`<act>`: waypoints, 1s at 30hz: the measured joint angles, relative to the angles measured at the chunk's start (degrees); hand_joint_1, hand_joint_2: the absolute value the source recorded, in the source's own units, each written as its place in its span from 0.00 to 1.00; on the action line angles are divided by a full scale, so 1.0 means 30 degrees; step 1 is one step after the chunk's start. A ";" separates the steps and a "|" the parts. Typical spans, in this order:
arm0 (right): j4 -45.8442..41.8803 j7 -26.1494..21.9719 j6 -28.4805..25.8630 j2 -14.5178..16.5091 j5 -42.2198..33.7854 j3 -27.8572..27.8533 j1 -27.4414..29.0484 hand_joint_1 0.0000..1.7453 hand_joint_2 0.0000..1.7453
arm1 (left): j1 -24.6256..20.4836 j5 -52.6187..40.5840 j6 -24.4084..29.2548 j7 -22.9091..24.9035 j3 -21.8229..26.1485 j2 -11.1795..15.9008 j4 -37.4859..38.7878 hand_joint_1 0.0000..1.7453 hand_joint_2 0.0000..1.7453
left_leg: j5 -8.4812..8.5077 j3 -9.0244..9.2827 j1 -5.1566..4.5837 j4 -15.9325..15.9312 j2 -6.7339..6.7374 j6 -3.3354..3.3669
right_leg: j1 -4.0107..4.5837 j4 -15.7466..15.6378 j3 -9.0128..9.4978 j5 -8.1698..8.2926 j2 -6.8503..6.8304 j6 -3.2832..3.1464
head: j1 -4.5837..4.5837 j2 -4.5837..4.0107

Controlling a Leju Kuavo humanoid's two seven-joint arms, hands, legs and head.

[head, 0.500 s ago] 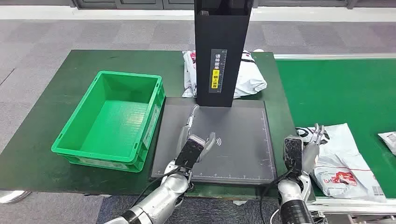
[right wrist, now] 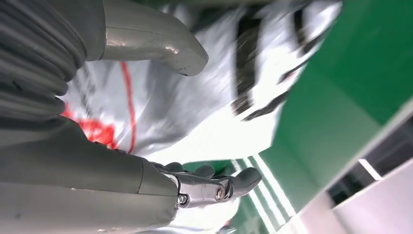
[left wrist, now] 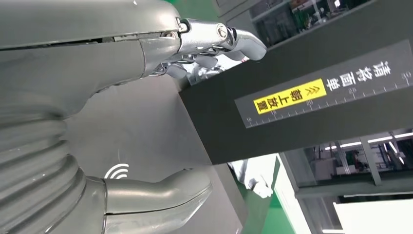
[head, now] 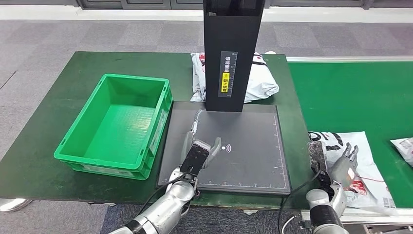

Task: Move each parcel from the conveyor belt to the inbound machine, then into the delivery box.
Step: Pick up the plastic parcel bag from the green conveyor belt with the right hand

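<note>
A white plastic parcel [head: 360,161] with black and red print lies at the near left corner of the green conveyor belt [head: 355,92]. My right hand [head: 342,168] hovers over that parcel [right wrist: 195,102], fingers spread, holding nothing. My left hand [head: 198,152] is open above the dark flat pad of the inbound machine [head: 243,146], whose black column [head: 230,53] stands at the pad's far edge. The green delivery box [head: 117,124] sits empty to the left of the pad. A second white parcel [head: 260,78] lies behind the column.
A third parcel [head: 403,146] shows at the right edge of the belt. The machine and box stand on a dark green table [head: 44,122]. Grey floor lies beyond it.
My right hand has moved right and nearer, from beside the parcel's left edge to over the parcel. My left hand has barely shifted.
</note>
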 joint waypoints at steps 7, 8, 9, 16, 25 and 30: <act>0.0796 0.0896 -0.0004 -0.0268 0.1175 -0.1123 -0.0157 0.00 1.00 | 0.0208 -0.0115 0.0022 0.0000 0.0303 0.0033 -0.0173 0.00 1.00 | 0.0002 0.0003 0.0000 0.0000 0.0010 0.0000 | 0.0000 0.0000 0.0000 0.0001 0.0005 -0.0001 | 0.0000 0.0007; 0.0941 0.1443 0.0003 -0.0306 0.1815 -0.1233 -0.0191 0.00 1.00 | 0.0276 -0.0158 0.0022 0.0000 0.0392 0.0051 -0.0255 0.00 1.00 | 0.0002 0.0003 0.0000 0.0000 0.0009 0.0000 | 0.0000 0.0000 0.0000 0.0001 0.0005 -0.0001 | 0.0000 0.0007; 0.1163 0.2086 0.0058 -0.0366 0.2549 -0.1322 -0.0236 0.00 1.00 | 0.0366 -0.0219 0.0020 0.0000 0.0507 0.0084 -0.0365 0.00 1.00 | 0.0002 0.0003 0.0000 0.0000 0.0010 0.0000 | 0.0000 0.0000 0.0001 0.0001 0.0006 0.0000 | 0.0000 0.0005; 0.3196 0.8673 0.3280 -0.1104 0.7335 -0.1083 -0.0716 0.75 1.00 | 0.1060 -0.0856 -0.0122 0.0000 0.1357 0.0406 -0.1084 0.00 1.00 | 0.0001 0.0008 0.0003 0.0001 0.0014 0.0001 | 0.0004 -0.0001 0.0010 0.0000 0.0008 0.0000 | 0.0000 0.0003; 0.4065 0.9570 0.5730 -0.1350 0.7997 -0.0297 -0.1487 1.00 1.00 | 0.1414 -0.1340 -0.0295 0.0000 0.2124 0.0546 -0.1455 0.00 1.00 | -0.0015 0.0116 0.0019 0.0001 0.0057 0.0014 | 0.0022 -0.0015 0.0113 -0.0003 0.0030 0.0006 | 0.0000 0.0005; 0.4102 0.8821 0.5590 -0.1353 0.7824 -0.0074 -0.1668 1.00 1.00 | 0.1558 -0.1626 -0.0350 0.0000 0.2521 0.0608 -0.1599 0.00 1.00 | -0.0020 0.0160 0.0017 0.0004 0.0058 0.0024 | 0.0020 -0.0021 0.0173 0.0000 0.0027 0.0019 | 0.0000 0.0000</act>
